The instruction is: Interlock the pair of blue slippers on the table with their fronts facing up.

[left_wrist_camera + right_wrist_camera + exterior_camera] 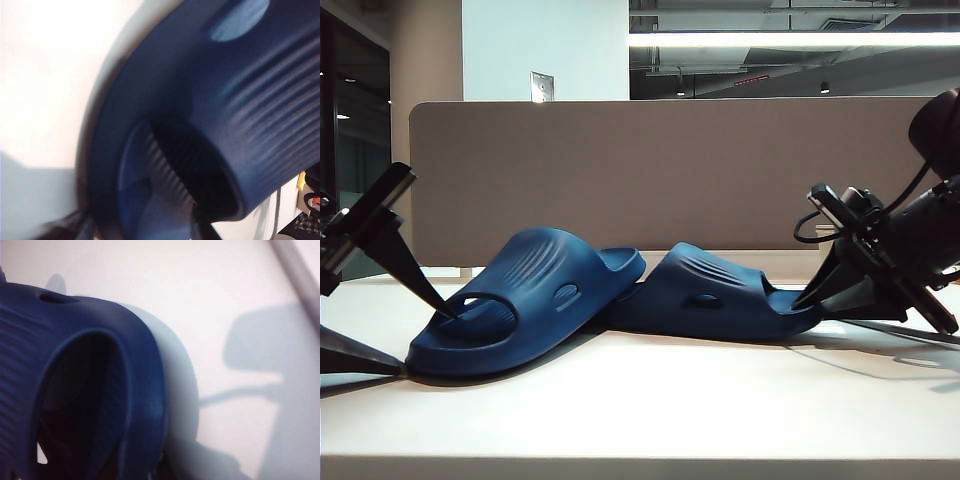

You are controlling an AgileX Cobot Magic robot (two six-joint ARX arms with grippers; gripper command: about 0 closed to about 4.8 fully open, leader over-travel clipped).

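Lying on the off-white table in front of a brown-grey divider panel, two dark navy slippers meet near the middle of the exterior view. The left slipper sits with its toe opening toward the left edge and its heel end raised, resting over the heel end of the right slipper, so the two touch and overlap there. The left gripper comes in from the left with its jaws spread wide: the upper finger points its tip down into the left slipper's toe opening, while the lower finger lies low beside the sole on the table. The left wrist view shows the same slipper up close, with its ribbed strap and the dark opening beneath it. The right gripper sits at the right slipper's toe end, its jaws pressed nearly together; they pinch the toe rim. The right wrist view is filled by that slipper's strap and its shadow on the table.
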